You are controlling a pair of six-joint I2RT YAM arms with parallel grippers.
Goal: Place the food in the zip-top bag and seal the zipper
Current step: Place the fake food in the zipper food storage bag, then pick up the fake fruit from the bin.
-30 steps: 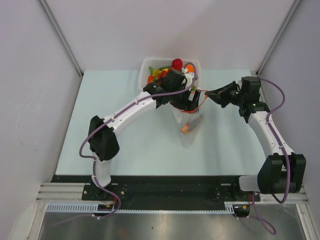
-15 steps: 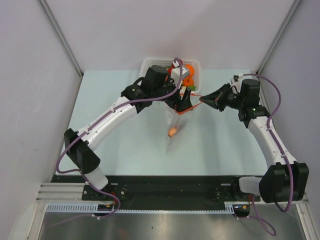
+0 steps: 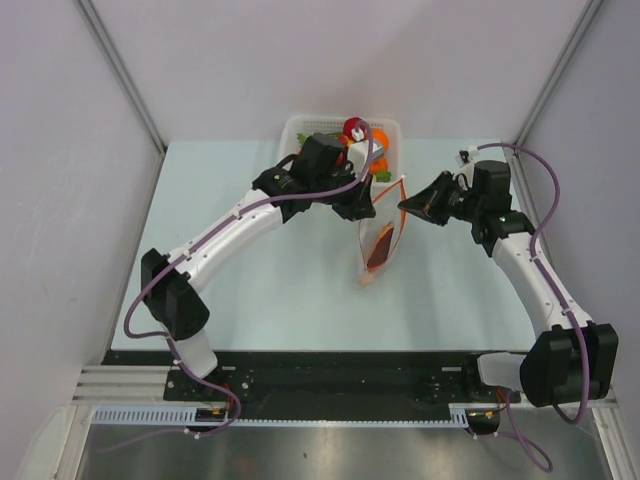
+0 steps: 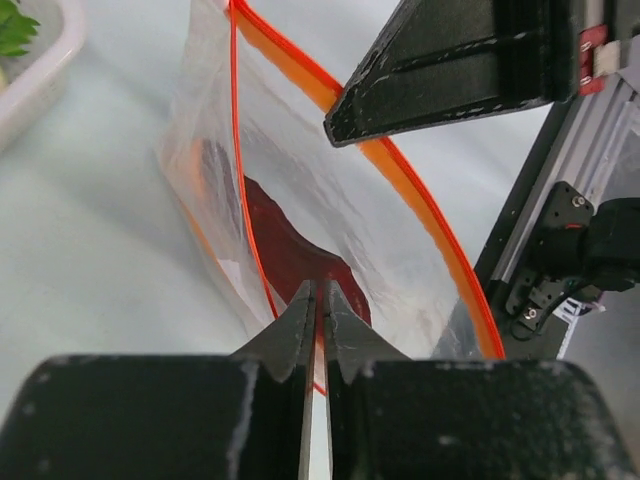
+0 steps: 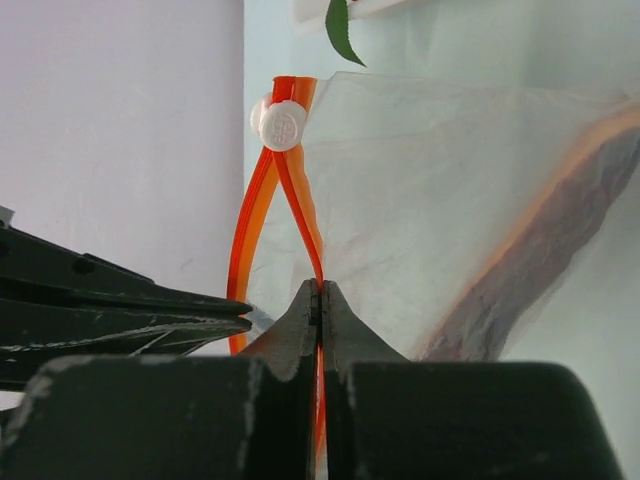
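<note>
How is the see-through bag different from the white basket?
The zip-top bag is clear and floppy with an orange zipper edge; the basket is white and boxy. The bag shows a red-brown meat slab inside; the basket holds a heap of bright toy foods. The right gripper pinches the bag's rim, while the basket just sits on the table. Both hold toy food.

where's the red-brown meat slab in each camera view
top external: meat slab inside the zip-top bag, right of centre
left wrist: meat slab mid-frame, deep in the bag
right wrist: meat slab at right, blurred through the bag wall
shared landmark: orange-red zipper
</note>
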